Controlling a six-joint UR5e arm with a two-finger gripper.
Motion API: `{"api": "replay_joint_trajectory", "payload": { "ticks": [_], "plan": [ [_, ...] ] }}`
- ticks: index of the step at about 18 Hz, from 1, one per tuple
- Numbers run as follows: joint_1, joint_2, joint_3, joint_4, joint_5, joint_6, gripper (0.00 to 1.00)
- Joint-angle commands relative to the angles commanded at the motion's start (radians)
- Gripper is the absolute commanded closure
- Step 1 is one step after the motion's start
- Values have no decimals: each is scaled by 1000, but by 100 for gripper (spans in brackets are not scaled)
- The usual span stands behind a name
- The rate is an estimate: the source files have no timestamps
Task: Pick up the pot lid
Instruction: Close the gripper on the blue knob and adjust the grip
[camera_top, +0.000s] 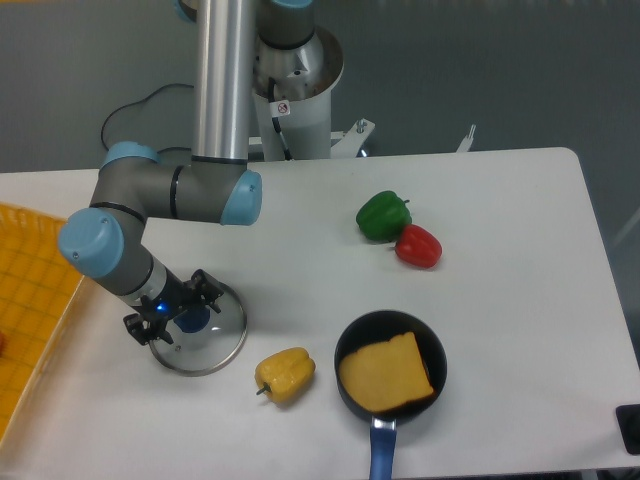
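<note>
Gripper (179, 316) low over pot lid (216, 336); pan (383, 448) nearby.

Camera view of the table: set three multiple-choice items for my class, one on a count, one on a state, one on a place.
1. How many peppers lie on the table? A two; B three; C four.
2. The pan is: A empty; B holding a slice of bread; C upside down.
3. The end effector is: A over the pan; B down at the pot lid; C among the peppers.
Key: 1 B, a green pepper, a red pepper and a yellow pepper show; 2 B, the slice fills the pan; 3 B, it sits at the lid's blue knob.
</note>
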Motion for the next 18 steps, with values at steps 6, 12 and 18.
{"api": "replay_joint_trajectory", "payload": {
  "ticks": [6,12,18],
  "plan": [
    [3,14,-2,-3,-14,-2,10],
    [3,11,-3,-3,-12,-2,17],
    [11,15,2,-2,-14,0,46]
  ]
}}
